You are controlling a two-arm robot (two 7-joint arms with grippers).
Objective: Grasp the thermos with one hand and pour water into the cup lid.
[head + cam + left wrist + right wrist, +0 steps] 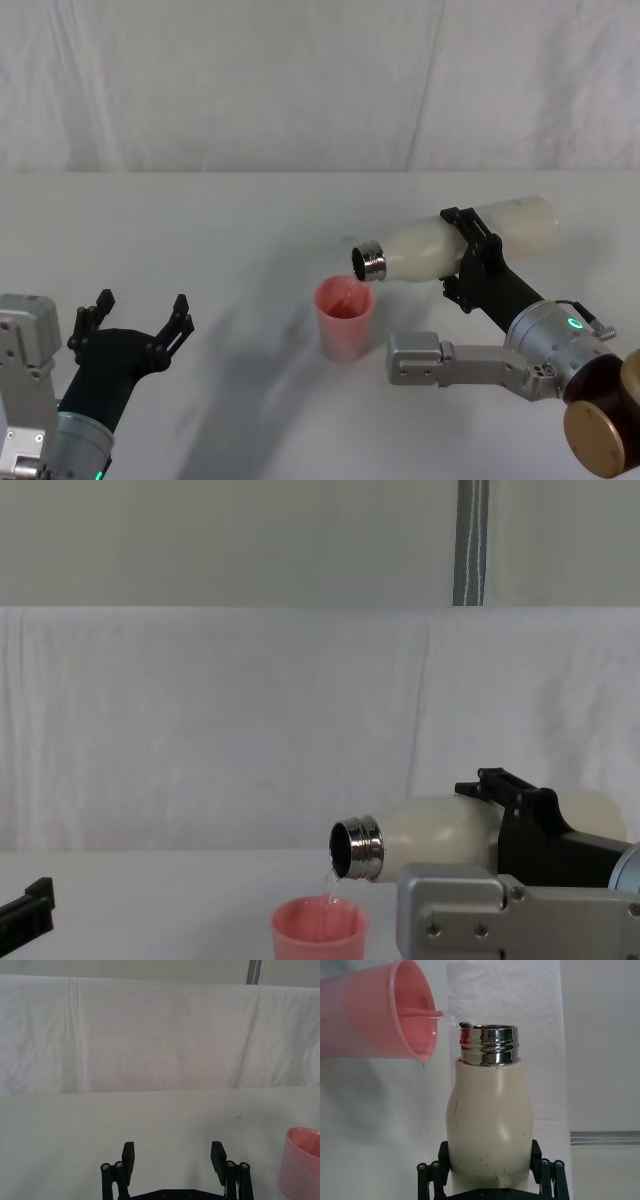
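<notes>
My right gripper (470, 258) is shut on the cream-white thermos (455, 240), which lies tipped nearly sideways above the table. Its steel neck (369, 262) points left and slightly down, just over the pink cup lid (345, 318). A thin stream of water (328, 882) runs from the neck into the cup lid (320, 930). In the right wrist view the thermos (490, 1120) sits between the fingers (431, 1172), and the water falls into the cup lid (385, 1015). My left gripper (138, 312) rests open at the near left, apart from both; the left wrist view shows the open left gripper (172, 1157) and the cup lid (300, 1170).
A white cloth hangs as a backdrop (300, 80) behind the table. A grey pole (472, 540) stands behind the backdrop. Bare tabletop lies between the left gripper and the cup lid.
</notes>
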